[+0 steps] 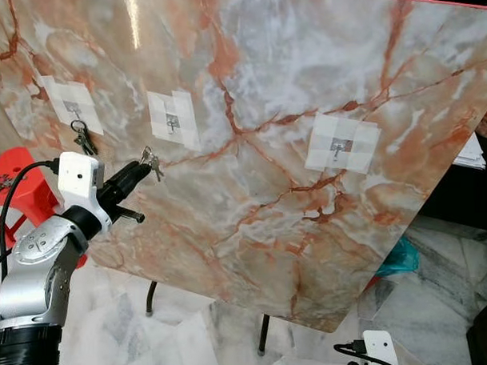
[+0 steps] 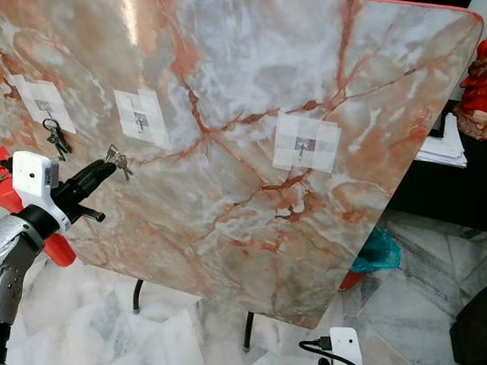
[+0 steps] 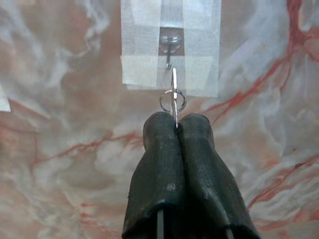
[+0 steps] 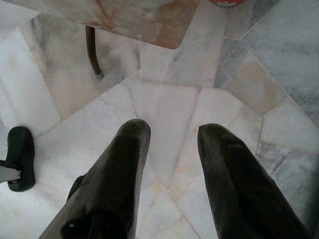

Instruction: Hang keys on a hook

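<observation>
Pinching a key ring (image 3: 173, 101) just below the middle hook (image 3: 170, 54) on the marble panel (image 1: 304, 84), the left claw (image 3: 177, 122) must next lift and thread it; the right claw (image 4: 169, 134) hangs open.

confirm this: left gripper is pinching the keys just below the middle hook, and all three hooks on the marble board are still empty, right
Not quite. The leftmost hook already carries a bunch of keys, as the left eye view shows. The rest holds: the left gripper pinches its keys just below the middle hook on the marble board.

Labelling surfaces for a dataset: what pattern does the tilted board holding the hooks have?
The tilted board is grey-white marble veined with orange-red, clearest in the left eye view.
</observation>
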You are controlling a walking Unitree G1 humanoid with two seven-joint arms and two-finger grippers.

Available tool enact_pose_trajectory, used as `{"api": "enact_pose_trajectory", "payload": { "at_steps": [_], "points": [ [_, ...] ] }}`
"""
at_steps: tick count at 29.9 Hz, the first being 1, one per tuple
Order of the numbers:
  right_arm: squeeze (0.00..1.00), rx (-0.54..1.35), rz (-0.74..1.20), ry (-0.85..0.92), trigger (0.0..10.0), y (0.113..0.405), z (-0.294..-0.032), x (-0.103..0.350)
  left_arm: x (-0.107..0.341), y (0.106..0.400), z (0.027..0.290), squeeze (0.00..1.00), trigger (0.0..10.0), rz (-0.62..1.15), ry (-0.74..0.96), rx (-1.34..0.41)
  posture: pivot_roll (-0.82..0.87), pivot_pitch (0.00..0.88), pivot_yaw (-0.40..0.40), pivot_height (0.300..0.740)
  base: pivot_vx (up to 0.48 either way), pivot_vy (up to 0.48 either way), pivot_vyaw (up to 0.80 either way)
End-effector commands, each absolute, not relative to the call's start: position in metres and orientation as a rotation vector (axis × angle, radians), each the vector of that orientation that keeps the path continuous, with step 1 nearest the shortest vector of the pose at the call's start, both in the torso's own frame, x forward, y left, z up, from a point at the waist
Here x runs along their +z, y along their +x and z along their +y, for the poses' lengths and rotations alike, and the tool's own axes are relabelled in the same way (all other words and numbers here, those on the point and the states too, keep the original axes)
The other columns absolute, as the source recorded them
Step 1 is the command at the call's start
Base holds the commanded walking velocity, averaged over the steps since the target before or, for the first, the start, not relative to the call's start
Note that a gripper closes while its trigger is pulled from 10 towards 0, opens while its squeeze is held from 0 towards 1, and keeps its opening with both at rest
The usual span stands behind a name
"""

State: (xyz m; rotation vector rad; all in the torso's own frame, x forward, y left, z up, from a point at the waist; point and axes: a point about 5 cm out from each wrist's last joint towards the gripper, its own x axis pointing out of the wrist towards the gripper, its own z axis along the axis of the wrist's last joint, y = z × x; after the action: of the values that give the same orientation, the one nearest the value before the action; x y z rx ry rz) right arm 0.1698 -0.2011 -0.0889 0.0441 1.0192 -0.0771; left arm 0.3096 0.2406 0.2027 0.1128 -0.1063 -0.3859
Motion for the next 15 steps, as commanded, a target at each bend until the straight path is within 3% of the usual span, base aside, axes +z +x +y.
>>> {"api": "enact_pose_trajectory", "payload": {
  "at_steps": [1, 15],
  "points": [
    [0.00, -0.083, 1.019, 0.044, 10.0, 0.171, -0.202, -0.088, 0.212, 0.311, 0.238, 0.00, 10.0, -0.144, 0.108, -0.397, 0.14, 0.003, -0.070, 0.740, 0.000, 0.000, 0.00],
    [0.00, -0.081, 1.020, 0.043, 10.0, 0.170, -0.202, -0.089, 0.204, 0.319, 0.223, 0.00, 10.0, -0.136, 0.152, -0.407, 0.14, 0.001, -0.067, 0.740, 0.000, 0.000, 0.00]
  ]
}}
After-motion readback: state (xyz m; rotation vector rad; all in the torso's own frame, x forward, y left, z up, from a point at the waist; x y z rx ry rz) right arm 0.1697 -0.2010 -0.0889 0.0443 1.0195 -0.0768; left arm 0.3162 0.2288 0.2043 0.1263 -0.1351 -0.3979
